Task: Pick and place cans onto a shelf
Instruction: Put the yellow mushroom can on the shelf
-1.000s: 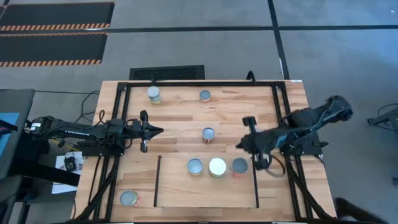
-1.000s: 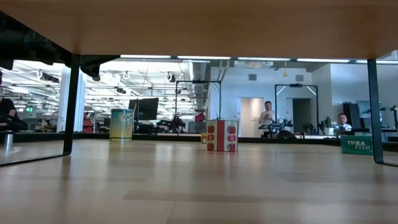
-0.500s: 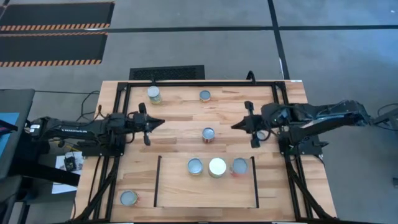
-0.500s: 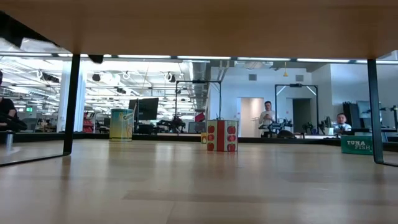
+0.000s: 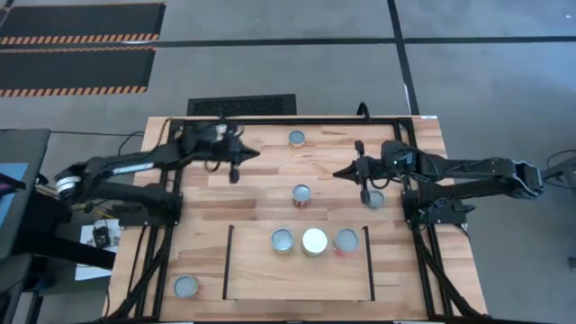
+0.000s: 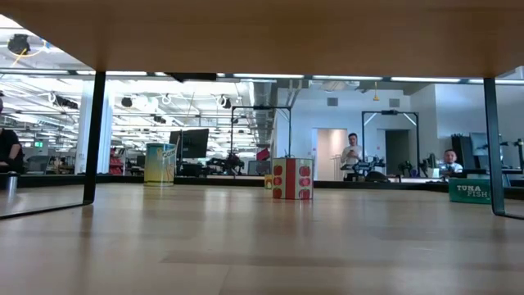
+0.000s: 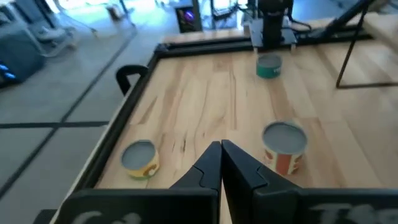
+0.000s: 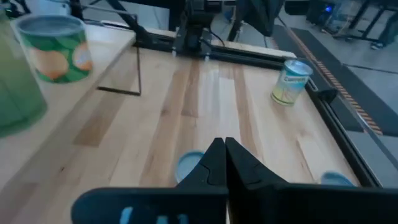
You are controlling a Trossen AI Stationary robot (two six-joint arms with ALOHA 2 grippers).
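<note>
Seen from above, the left tool (image 5: 236, 155) hangs over the far left part of the worktop (image 5: 261, 202), its fingers (image 7: 208, 167) pressed together and empty, with one can (image 5: 222, 131) largely hidden under its arm; the right tool (image 5: 357, 171) is over the right side of the worktop, fingers (image 8: 214, 162) likewise closed on nothing, and a can (image 5: 375, 199) sits just beside it, partly under the arm; the shelf (image 5: 299, 277) lies flat at the near edge between its two black rails, and three cans stand in a row along its far end: a silver-topped one (image 5: 283, 239), a white-topped one (image 5: 315, 240) close beside it, and a third (image 5: 346, 240) with a red side by the right rail; another can (image 5: 302, 193) stands mid-worktop, between the two tools and apart from the shelf; one (image 5: 297, 139) is near the far edge, and one (image 5: 186, 287) sits alone at the near left corner, outside the shelf's left rail
</note>
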